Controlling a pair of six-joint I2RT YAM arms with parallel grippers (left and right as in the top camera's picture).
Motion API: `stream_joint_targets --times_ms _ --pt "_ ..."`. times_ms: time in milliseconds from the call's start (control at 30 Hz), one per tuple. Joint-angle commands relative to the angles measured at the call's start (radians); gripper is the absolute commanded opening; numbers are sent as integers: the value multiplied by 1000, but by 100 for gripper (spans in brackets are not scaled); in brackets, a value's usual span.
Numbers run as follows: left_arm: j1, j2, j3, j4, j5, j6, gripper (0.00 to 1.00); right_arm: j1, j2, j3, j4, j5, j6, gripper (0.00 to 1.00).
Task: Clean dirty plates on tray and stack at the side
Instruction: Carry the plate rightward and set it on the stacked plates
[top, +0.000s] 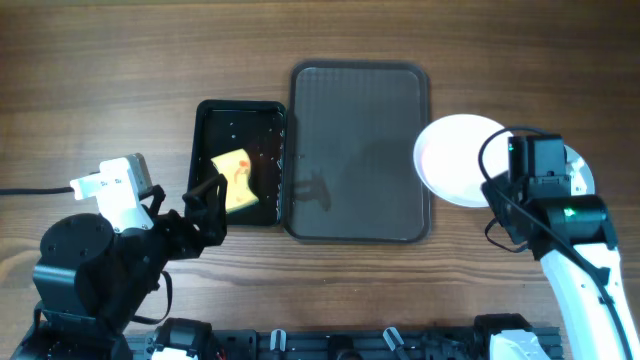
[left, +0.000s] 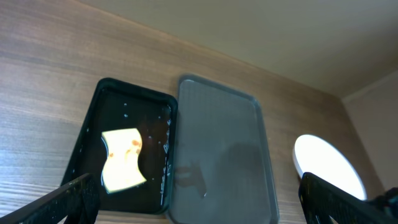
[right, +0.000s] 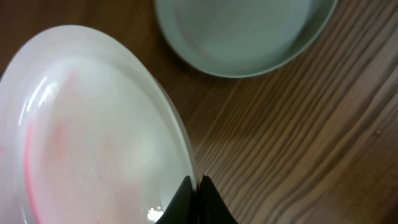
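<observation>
The dark grey tray (top: 360, 215) lies mid-table with nothing on it; it also shows in the left wrist view (left: 217, 124). My right gripper (top: 498, 180) (right: 199, 190) is shut on the rim of a white plate (top: 455, 160) (right: 93, 124) with a faint pink smear, held just right of the tray. A pale blue plate (right: 249, 31) lies on the table beyond it; in the overhead view my right arm hides part of it. A third plate does not show. My left gripper (top: 205, 205) (left: 202, 208) is open and empty near the tub's front edge.
A glossy black tub (top: 205, 125) (left: 93, 124) stands against the tray's left side and holds a yellow sponge (top: 235, 180) (left: 122, 160) with red stains. The white plate also shows in the left wrist view (left: 328, 165). A black cable (top: 30, 190) runs at the left.
</observation>
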Motion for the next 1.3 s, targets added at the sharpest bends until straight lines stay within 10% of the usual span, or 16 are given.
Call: stream_joint_targets --times_ms 0,300,1100,1267 --pt "3 -2 14 3 16 -9 100 -137 -5 -101 121 -116 22 4" --pt "3 -2 14 3 16 -9 100 -441 66 -184 327 -136 -100 5" --pt "3 -2 14 3 16 -9 100 -548 259 -184 368 -63 -124 11" --pt "3 -2 14 3 16 -9 100 -548 261 -184 406 -219 -294 33"
